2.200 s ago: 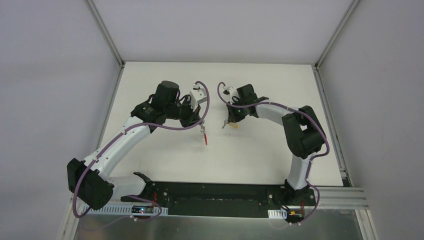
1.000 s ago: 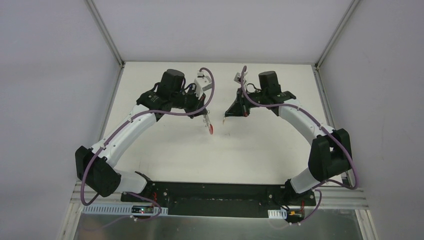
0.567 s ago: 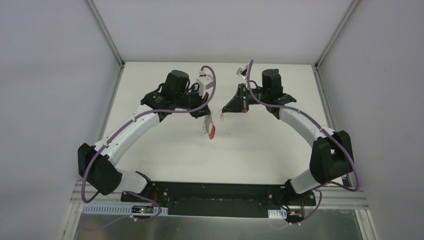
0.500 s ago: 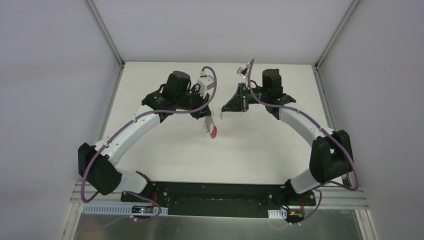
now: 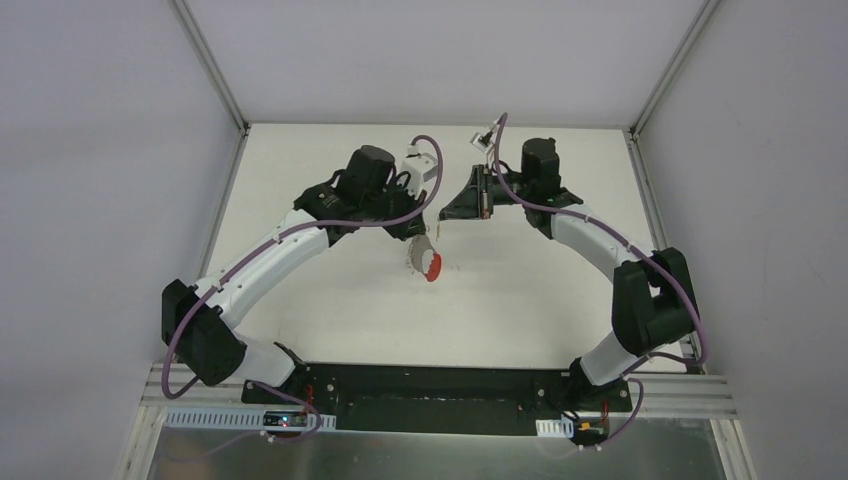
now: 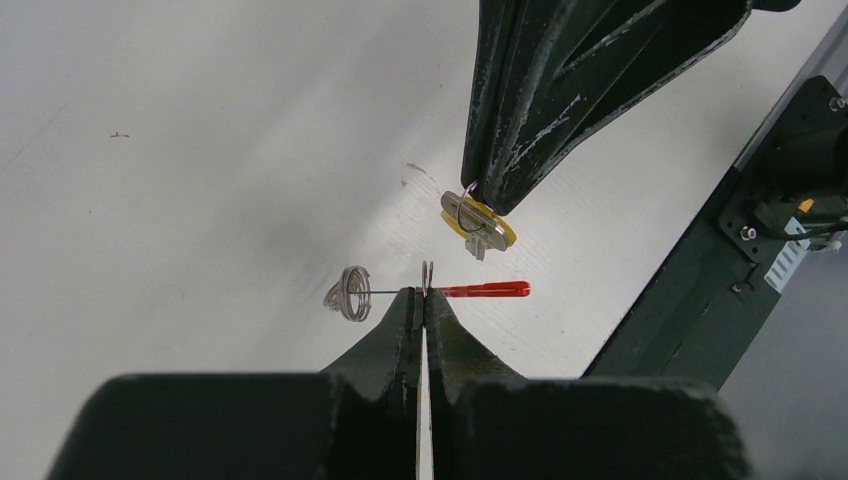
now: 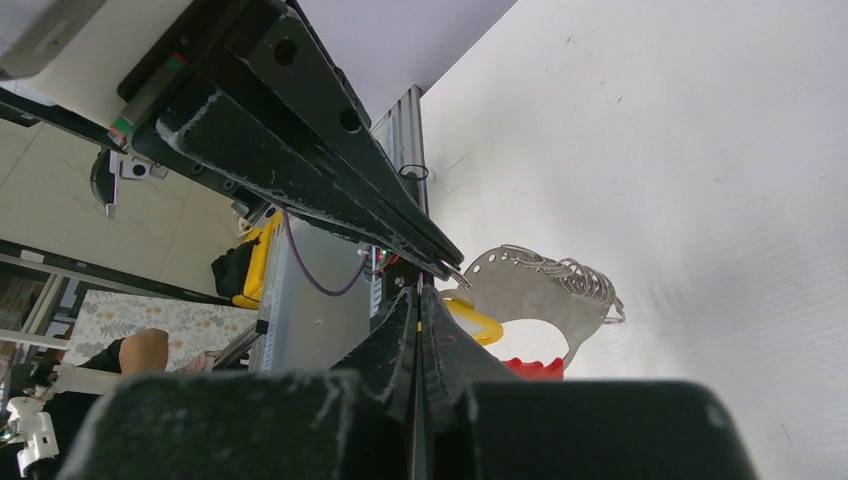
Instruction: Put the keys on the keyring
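Note:
My left gripper (image 6: 424, 293) is shut on the keyring piece (image 7: 540, 290), a thin grey metal plate with a row of wire rings (image 6: 350, 293) along its curved edge and a red grip (image 6: 485, 289). From above, this piece (image 5: 424, 260) hangs under the left gripper (image 5: 420, 243) over mid-table. My right gripper (image 7: 420, 290) is shut on a key with a yellow head (image 6: 478, 222). In the left wrist view the right gripper (image 6: 480, 205) reaches down from the top, and the key hangs just above and right of the plate's edge, apart from it.
The white table (image 5: 330, 300) is bounded by grey walls and aluminium frame rails (image 5: 210, 70). The black base plate (image 5: 430, 385) of both arms runs along the near edge. The left arm's fingers (image 7: 300, 150) cross the upper left of the right wrist view.
The two grippers have closed in on each other over mid-table. The keyring piece has turned from edge-on to nearly face-on under the left gripper. Both grips are unchanged.

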`<state>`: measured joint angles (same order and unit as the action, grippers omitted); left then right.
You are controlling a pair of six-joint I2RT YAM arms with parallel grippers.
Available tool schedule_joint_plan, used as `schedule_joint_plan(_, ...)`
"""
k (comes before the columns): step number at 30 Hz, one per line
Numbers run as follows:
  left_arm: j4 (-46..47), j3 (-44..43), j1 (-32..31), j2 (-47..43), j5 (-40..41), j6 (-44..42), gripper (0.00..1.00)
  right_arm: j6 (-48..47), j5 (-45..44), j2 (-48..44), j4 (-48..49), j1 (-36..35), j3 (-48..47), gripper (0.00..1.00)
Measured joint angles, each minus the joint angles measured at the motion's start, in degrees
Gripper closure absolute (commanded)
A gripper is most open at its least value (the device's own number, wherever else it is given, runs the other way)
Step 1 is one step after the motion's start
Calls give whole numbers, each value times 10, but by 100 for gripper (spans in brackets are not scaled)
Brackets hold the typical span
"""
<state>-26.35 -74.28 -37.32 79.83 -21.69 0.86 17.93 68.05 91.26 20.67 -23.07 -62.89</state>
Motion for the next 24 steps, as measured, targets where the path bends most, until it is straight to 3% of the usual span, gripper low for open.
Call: schedule_joint_plan(24,-11,-15,-10,12,29,9,100,31,2,31,32,-9,18,100)
